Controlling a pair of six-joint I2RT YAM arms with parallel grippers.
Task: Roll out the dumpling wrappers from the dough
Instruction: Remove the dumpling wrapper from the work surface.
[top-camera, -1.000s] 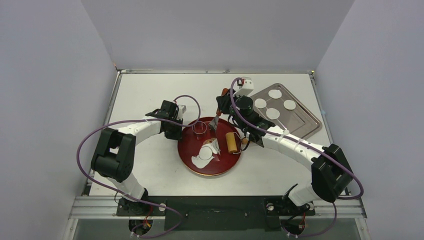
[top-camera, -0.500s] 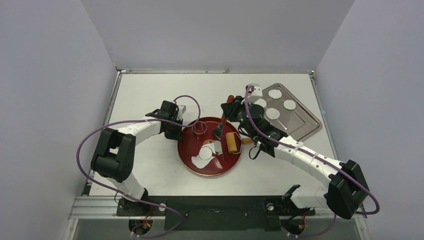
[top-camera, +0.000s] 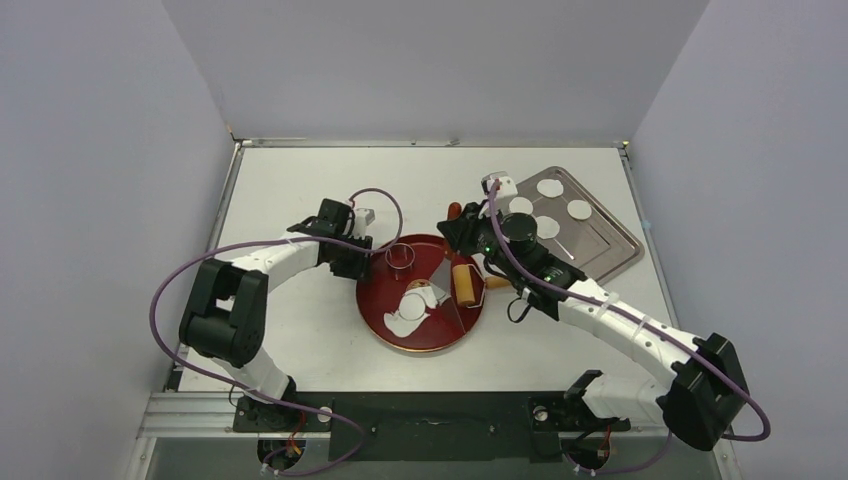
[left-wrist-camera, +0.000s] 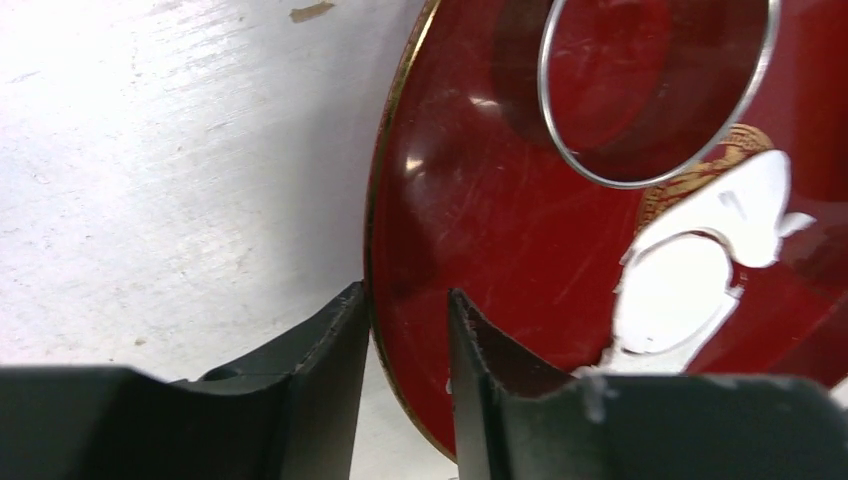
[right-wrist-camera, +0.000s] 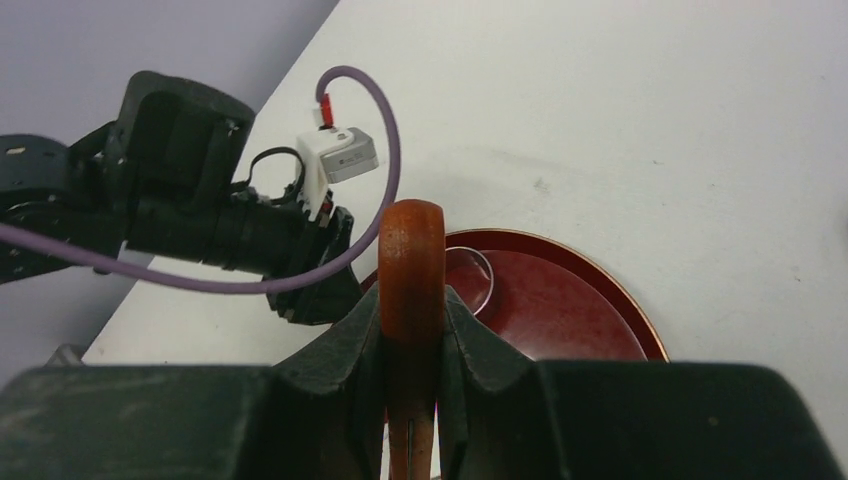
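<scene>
1. Round red lacquered plate (top-camera: 378, 318) sits mid-table (top-camera: 300, 180), between the two arms.
2. On the plate: ragged white dough sheet (top-camera: 409, 310) at centre; metal ring cutter (top-camera: 400, 257) behind it; wooden rolling pin (top-camera: 464, 284) to its right.
3. Flat metal tray (top-camera: 603, 248) lies on the table, right of and behind the plate; four white round dumpling wrappers (top-camera: 550, 187) lie on its far-left part.
4. At the plate's left rim: left end effector (left-wrist-camera: 405, 310), one finger either side of the rim.
5. Over the plate's far-right rim: right end effector (right-wrist-camera: 410, 300), fingers clamped on the wooden-handled scraper (right-wrist-camera: 411, 250).

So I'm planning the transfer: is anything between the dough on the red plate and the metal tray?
Yes. The rolling pin lies on the plate right of the dough, toward the tray. The right gripper, shut on a tool handle, hangs there too.
</scene>
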